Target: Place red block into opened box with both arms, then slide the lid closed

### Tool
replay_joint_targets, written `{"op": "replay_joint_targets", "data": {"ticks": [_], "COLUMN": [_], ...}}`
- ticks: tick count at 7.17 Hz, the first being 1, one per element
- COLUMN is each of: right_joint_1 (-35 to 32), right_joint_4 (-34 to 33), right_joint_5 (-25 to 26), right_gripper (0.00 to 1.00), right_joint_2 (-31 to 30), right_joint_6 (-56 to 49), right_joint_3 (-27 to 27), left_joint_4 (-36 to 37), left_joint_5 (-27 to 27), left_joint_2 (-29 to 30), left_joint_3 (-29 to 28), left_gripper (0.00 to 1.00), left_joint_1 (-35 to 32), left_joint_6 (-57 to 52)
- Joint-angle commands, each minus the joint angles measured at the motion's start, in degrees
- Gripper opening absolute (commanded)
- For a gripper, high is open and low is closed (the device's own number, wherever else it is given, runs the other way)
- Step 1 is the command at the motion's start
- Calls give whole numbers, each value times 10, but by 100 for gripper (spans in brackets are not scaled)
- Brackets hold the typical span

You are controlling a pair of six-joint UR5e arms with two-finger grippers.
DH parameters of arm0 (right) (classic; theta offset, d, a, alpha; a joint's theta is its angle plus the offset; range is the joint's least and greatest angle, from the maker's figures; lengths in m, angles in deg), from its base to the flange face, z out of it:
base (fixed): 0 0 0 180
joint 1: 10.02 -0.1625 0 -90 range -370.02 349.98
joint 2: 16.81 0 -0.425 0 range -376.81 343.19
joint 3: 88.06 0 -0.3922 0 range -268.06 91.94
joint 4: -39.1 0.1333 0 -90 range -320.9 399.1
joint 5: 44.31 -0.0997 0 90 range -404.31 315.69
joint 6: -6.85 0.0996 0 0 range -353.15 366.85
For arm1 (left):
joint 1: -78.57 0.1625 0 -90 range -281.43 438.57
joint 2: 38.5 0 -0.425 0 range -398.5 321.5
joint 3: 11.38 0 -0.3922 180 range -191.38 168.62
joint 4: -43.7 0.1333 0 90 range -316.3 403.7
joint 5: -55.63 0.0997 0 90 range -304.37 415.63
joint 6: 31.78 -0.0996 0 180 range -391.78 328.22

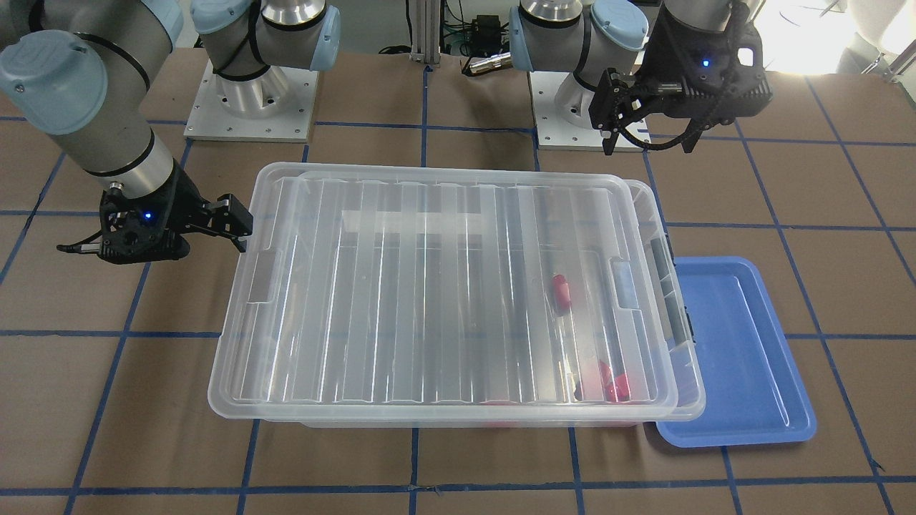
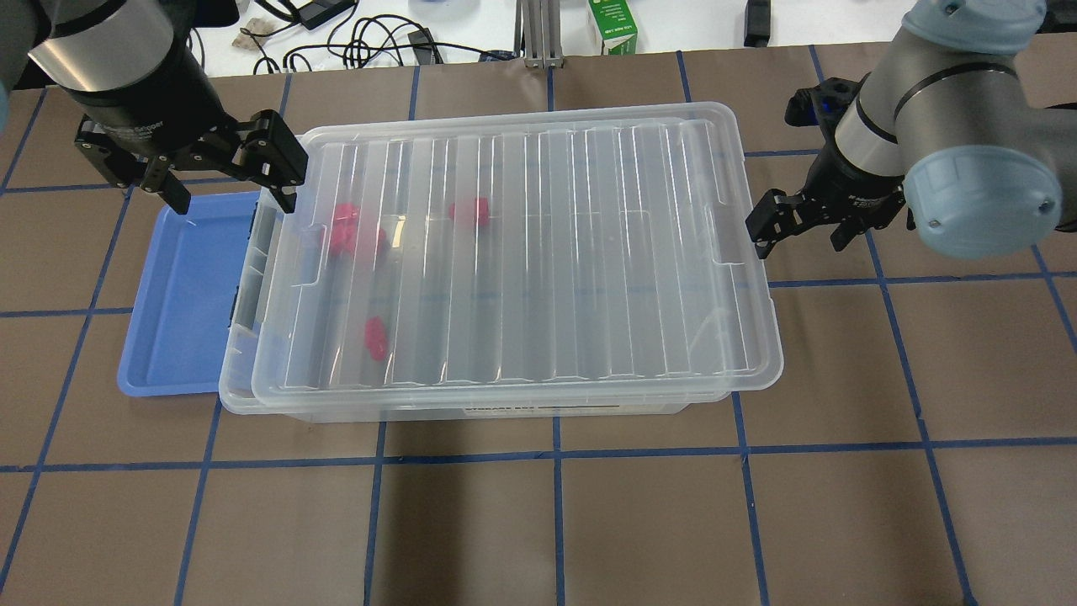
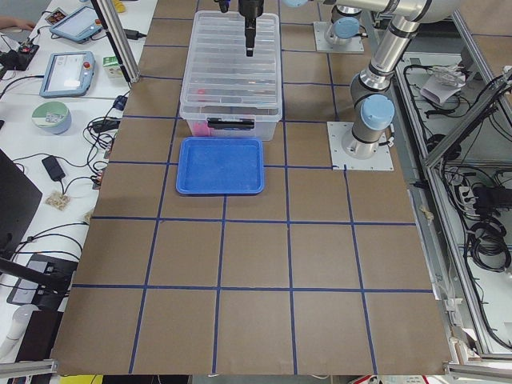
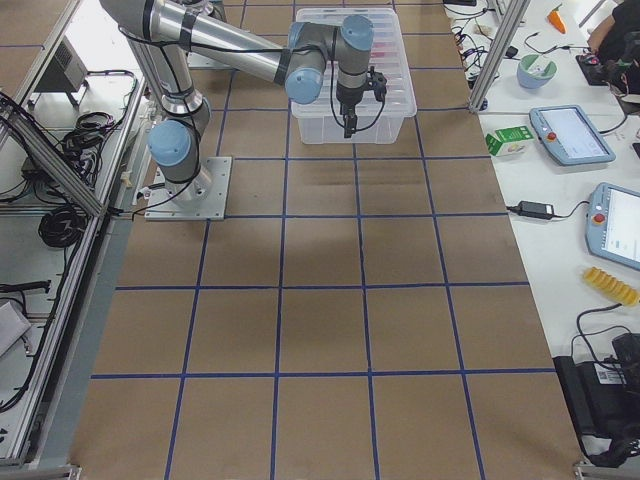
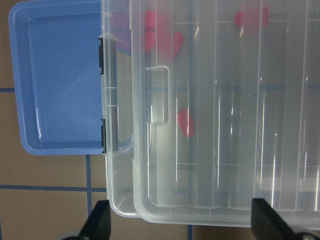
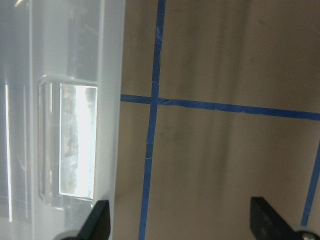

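I see the left claw [image 2: 227, 181] spread wide over the latch end of the large clear plastic box [image 2: 240, 337]. The right claw [image 2: 803, 227] is spread wide just beside the clear ribbed plastic lid [image 2: 589, 252]. A small red plastic block [image 2: 376, 337] lies inside the box, under the lid.

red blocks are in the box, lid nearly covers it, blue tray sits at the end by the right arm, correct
Wrong arm: the blue tray sits at the box's end by the left arm, as the overhead exterior view shows. The rest holds.
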Motion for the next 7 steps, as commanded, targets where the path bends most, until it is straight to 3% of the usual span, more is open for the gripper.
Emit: {"op": "replay_joint_targets", "data": {"ticks": [1, 2, 4, 5, 7], "right_joint_1": [0, -1, -13, -31, -61], "right_joint_4": [-1, 32, 162, 172, 172], "right_joint_5": [3, 7, 9, 8, 29], "right_gripper": [100, 100, 100, 100, 100], "right_joint_2": [-4, -13, -40, -48, -41], "right_joint_6": [2, 2, 31, 94, 121], "right_joint_3": [-33, -92, -179, -190, -190], "left_joint_4": [2, 2, 3, 2, 1], "left_joint_5": [-46, -36, -25, -20, -22], "left_joint_2": [8, 14, 39, 39, 28], "left_joint_3": [-3, 3, -3, -6, -7], "left_gripper": [100, 100, 100, 100, 100], "left_joint_1": [5, 3, 4, 3, -2], "left_joint_6": [-4, 1, 0, 0, 2]}}
